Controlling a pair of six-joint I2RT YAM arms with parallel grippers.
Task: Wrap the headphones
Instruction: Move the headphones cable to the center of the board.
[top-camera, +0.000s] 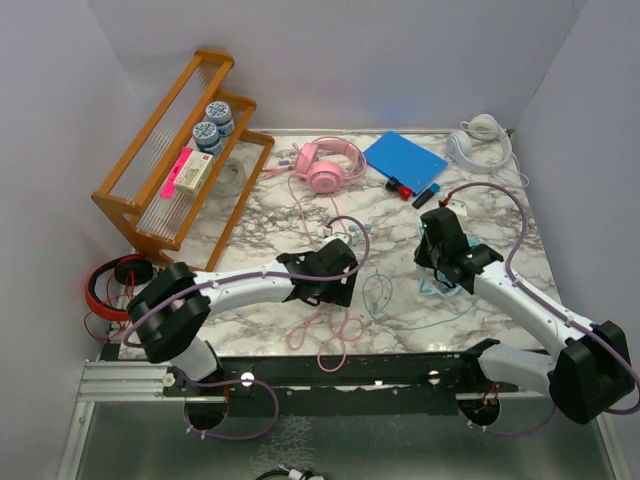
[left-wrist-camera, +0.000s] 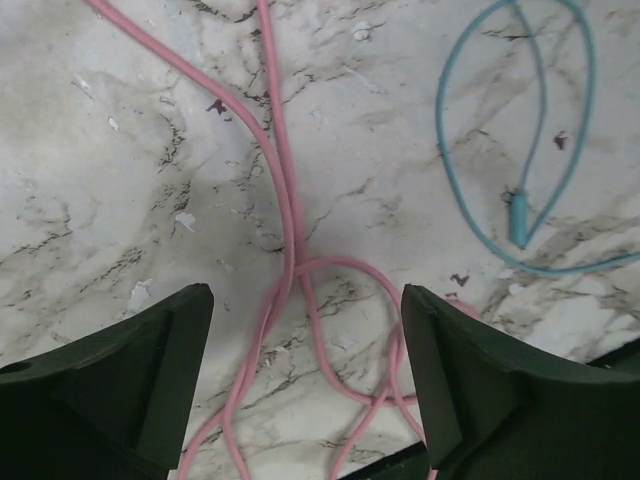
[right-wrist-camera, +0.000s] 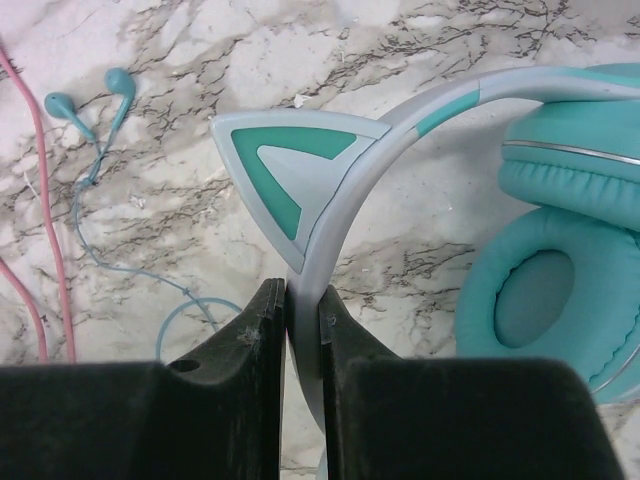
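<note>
Teal headphones (right-wrist-camera: 575, 175): the cat-ear headband is clamped edgewise between the two fingers of my right pincer (right-wrist-camera: 302, 300), just below one cat ear (right-wrist-camera: 285, 165). The ear cups rest on the marble table (right-wrist-camera: 420, 60) to the right of the grip. Teal earbuds (right-wrist-camera: 118, 82) on a thin cord lie to its left.

My left pincer (left-wrist-camera: 305, 300) stands wide apart and grips nothing. It is poised over the pink cable (left-wrist-camera: 285, 190), whose strands cross and loop between the fingers.

The pink headphones (top-camera: 325, 165) lie at the far side of the table, the white headphones (top-camera: 478, 135) in the far right corner, and a blue pad (top-camera: 405, 158) between them. A wooden rack (top-camera: 180, 150) stands at far left. Red-and-black headphones (top-camera: 115, 280) lie off the left edge.
</note>
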